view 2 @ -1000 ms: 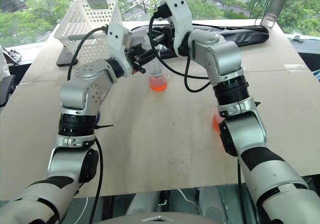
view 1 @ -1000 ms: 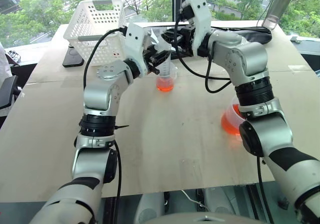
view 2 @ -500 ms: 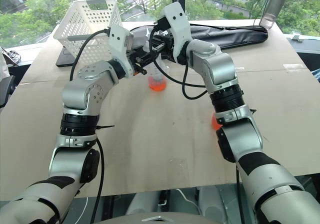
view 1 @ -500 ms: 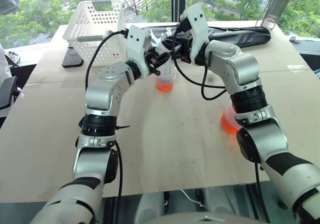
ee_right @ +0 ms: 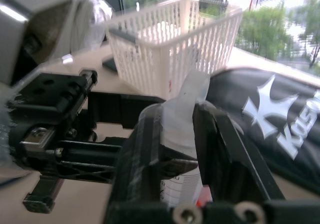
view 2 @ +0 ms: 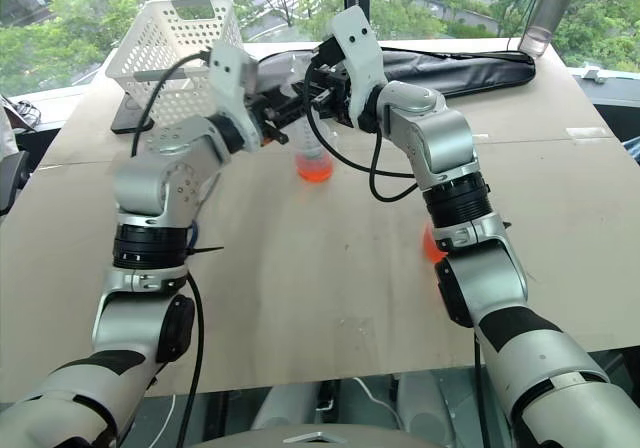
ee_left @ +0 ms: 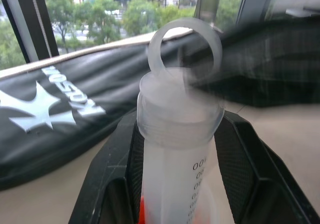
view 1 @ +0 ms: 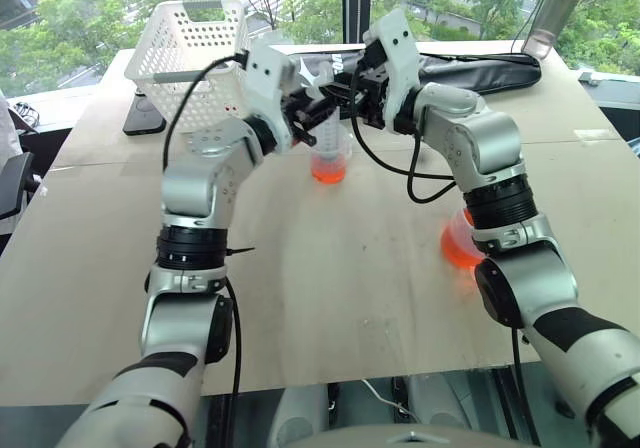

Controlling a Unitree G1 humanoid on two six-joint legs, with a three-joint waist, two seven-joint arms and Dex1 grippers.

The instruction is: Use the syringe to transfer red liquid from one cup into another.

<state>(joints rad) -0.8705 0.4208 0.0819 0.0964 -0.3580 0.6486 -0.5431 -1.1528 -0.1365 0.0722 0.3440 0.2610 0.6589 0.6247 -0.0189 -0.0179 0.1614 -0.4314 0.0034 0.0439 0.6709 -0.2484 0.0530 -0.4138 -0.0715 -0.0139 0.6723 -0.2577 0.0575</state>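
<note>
The left gripper [ee_left: 175, 184] clamps the syringe [ee_left: 177, 149] barrel upright over the small cup [view 1: 330, 158] on the bench [view 1: 330, 268]; the right gripper [ee_right: 182, 134] brackets its plunger, seemingly loosened.

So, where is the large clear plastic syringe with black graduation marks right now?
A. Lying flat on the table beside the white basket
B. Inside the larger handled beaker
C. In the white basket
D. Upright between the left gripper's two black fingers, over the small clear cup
D: the left wrist view shows the clear syringe upright between the left gripper's black fingers, and the head views place it over the small clear cup of red liquid.
</note>
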